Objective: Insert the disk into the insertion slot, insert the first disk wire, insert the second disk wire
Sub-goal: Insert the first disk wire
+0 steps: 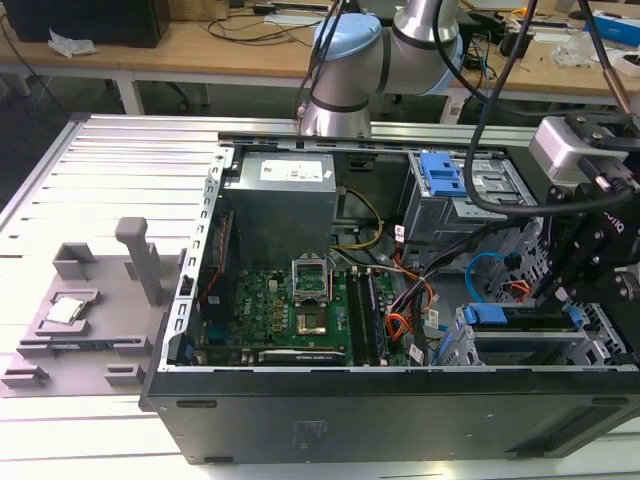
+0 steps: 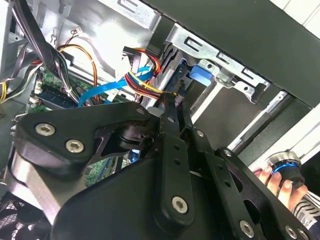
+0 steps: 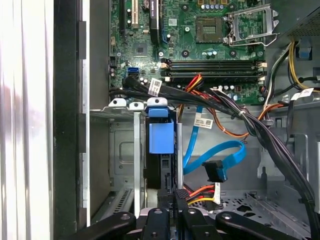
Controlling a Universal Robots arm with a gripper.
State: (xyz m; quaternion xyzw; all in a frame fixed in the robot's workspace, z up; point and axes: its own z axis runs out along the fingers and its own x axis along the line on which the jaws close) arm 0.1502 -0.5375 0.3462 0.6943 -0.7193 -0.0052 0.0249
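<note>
The disk (image 1: 520, 322) sits inside the insertion slot (image 1: 600, 345), the low grey cage at the exterior view's lower right, with its blue carrier (image 3: 161, 135) at the open end. My gripper (image 3: 171, 196) hangs over the disk's end, shut on the connector of the first disk wire (image 3: 200, 191), a red, yellow and black bundle (image 2: 145, 82). In the second wrist view the bundle ends right at my fingertips (image 2: 170, 107). The second disk wire (image 3: 215, 155), a light-blue cable, loops free beside the disk with its black plug hanging loose. The same loop (image 1: 485, 270) is in the exterior view.
A thick black cable bundle (image 3: 235, 112) runs along the motherboard's edge, well away from my fingers. A taller grey cage with a blue latch (image 1: 440, 175) stands behind. A hand (image 2: 272, 182) rests on a knob outside the case wall. A grey fixture (image 1: 90, 300) lies left of the case.
</note>
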